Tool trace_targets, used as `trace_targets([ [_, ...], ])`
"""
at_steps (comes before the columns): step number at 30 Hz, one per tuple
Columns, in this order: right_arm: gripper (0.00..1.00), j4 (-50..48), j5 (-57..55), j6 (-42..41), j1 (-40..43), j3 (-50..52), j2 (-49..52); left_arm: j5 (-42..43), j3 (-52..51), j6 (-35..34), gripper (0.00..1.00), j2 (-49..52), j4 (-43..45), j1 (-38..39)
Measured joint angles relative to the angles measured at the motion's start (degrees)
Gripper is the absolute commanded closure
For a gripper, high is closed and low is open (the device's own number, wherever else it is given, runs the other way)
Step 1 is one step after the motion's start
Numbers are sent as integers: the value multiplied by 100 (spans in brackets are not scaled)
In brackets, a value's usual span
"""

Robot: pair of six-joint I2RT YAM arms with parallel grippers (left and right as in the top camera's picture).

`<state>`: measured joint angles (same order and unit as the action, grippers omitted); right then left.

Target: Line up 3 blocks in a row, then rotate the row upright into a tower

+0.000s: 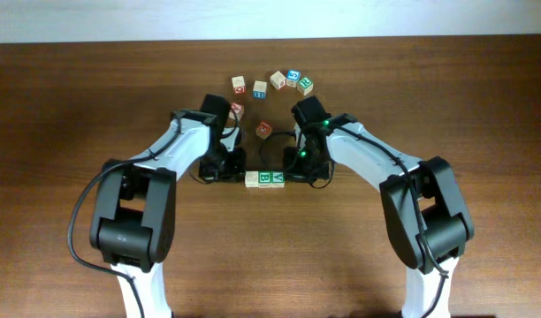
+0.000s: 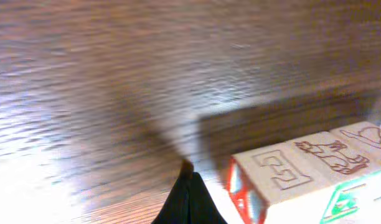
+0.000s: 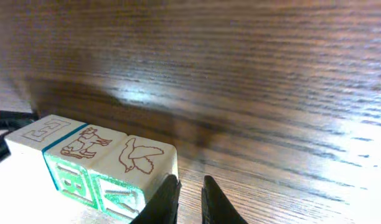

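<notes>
Overhead: three pale wooden blocks in a row, two green-lettered; left gripper clenched, right gripper barely parted.

Toward twelve o'clock on the dark wooden table, a handful of loose alphabet cubes lie scattered, a blue-lettered cube among them.

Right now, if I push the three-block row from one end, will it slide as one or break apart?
The blocks look like separate wooden cubes abutting, so an off-centre push would likely kink the row at a seam. Flat faces rest on the table, so they should slide, not roll. Small wood: probably light, easily nudged.
</notes>
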<state>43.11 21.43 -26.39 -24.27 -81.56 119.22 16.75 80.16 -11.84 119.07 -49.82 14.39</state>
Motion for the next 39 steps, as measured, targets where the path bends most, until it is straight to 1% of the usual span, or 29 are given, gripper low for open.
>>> trace_targets([
  [2, 95, -2, 140, 107, 57, 0, 0, -31, 0, 11, 100, -4, -17, -68],
  [6, 96, -4, 439, 275, 68, 0, 0, -68, 31, 203, 100, -4, -153, -87],
  [10, 96, -4, 614, 330, 68, 0, 0, 396, 118, 588, 100, -4, -181, -87],
  [14, 96, 0, 704, 411, 68, 0, 0, 638, 136, 737, 100, -4, -203, -87],
  [34, 96, 0, 728, 413, 68, 0, 0, 745, 321, 778, 100, -4, -455, -103],
  [39, 96, -96, 1003, 417, 111, 0, 0, 673, 321, 776, 100, -4, -472, -107],
])
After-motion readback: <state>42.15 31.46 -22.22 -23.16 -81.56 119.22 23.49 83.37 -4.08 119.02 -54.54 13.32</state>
